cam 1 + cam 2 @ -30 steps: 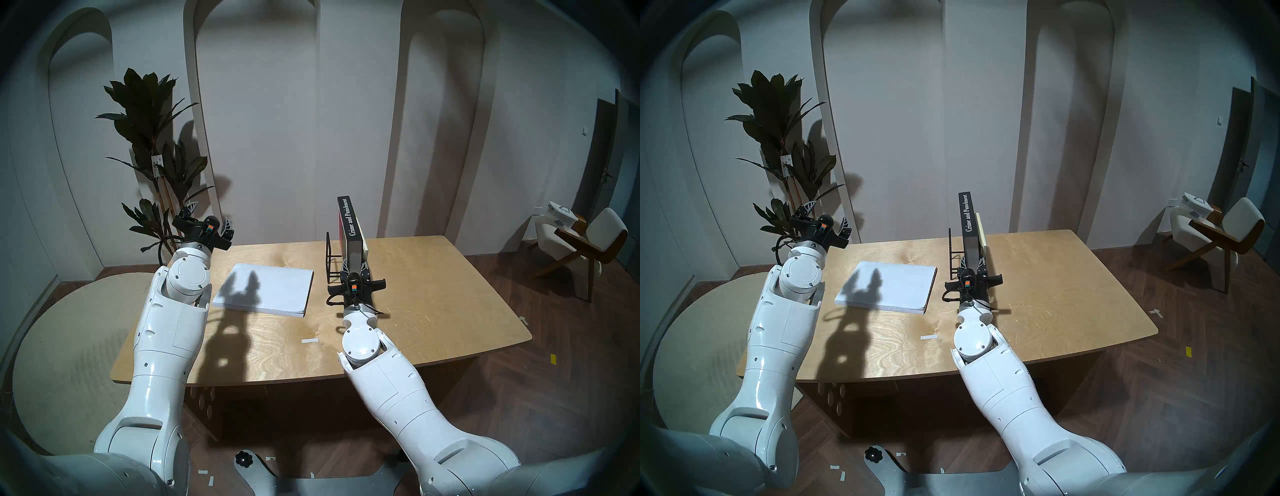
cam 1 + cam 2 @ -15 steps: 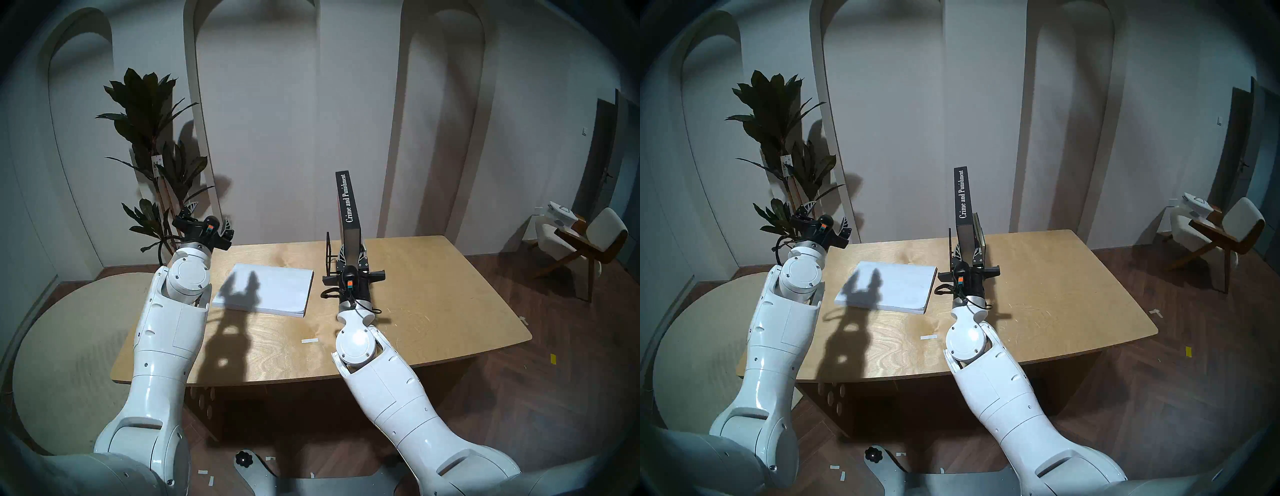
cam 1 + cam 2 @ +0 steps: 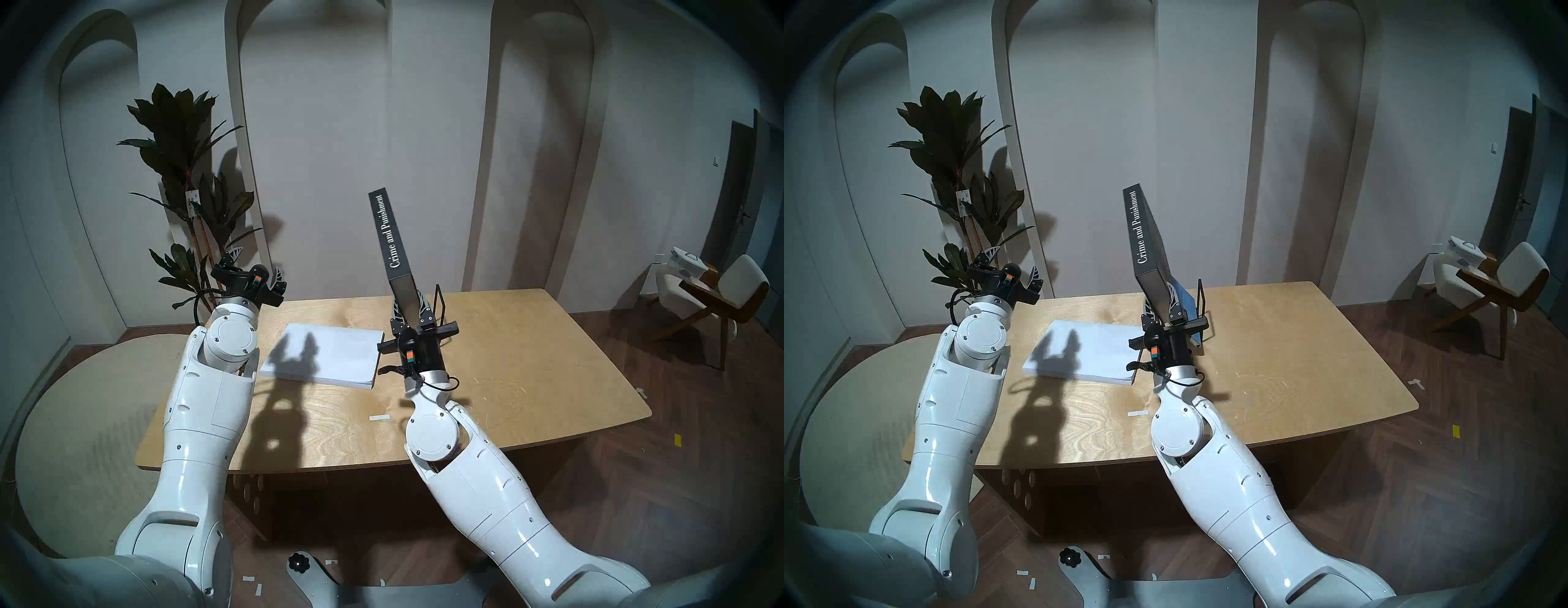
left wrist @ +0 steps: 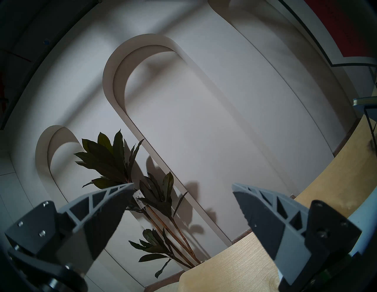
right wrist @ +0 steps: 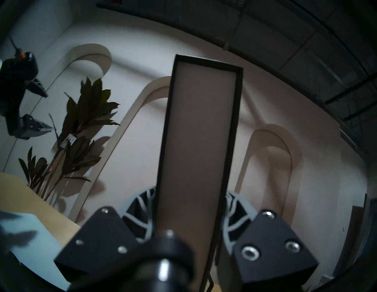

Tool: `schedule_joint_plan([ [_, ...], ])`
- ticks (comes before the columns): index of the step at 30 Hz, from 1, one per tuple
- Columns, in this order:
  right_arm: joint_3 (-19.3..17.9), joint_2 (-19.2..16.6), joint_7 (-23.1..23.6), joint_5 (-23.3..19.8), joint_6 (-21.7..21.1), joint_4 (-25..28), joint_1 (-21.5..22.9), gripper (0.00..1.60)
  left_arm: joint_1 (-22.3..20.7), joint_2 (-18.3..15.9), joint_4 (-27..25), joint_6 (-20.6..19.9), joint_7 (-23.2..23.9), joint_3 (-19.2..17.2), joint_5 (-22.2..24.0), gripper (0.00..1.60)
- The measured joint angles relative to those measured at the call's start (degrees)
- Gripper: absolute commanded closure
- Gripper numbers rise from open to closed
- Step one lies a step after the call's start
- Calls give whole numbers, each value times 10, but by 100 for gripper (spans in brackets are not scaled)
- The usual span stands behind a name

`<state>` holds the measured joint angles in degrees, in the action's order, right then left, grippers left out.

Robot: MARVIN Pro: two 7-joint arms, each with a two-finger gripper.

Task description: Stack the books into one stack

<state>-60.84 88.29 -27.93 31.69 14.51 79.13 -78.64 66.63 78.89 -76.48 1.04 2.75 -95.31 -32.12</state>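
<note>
The right gripper point(image 3: 410, 306) clamps the black book point(image 3: 391, 233), tilted toward eleven o'clock (spine lettering facing the head camera). The left gripper point(image 3: 254, 264) hangs spread at half past ten of the white book point(image 3: 335, 352).

White arched wall panels point(image 3: 424, 106), herringbone wood floor point(image 3: 679, 467), potted plant point(image 3: 186, 170), chair point(image 3: 717, 293).

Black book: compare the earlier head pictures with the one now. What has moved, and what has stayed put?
The right gripper, shut on the black book, has lifted it up out of the wire rack and tipped it left toward the white book. The blue book now shows in the rack. The left gripper stayed open and still; the white book lies unmoved on the table.
</note>
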Motion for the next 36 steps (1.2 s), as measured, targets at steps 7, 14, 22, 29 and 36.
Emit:
schedule_joint_plan([
  [7,21,-25,57,31,-65,16,-7,160,0,0,0,0,0,0,0,0],
  [14,44,-51,83,81,-88,11,-3,160,0,0,0,0,0,0,0,0],
  [22,68,-66,73,133,-92,-10,8,160,0,0,0,0,0,0,0,0],
  [29,87,-75,87,145,-81,-21,17,160,0,0,0,0,0,0,0,0],
  [36,106,-79,174,131,-85,-25,31,160,0,0,0,0,0,0,0,0],
])
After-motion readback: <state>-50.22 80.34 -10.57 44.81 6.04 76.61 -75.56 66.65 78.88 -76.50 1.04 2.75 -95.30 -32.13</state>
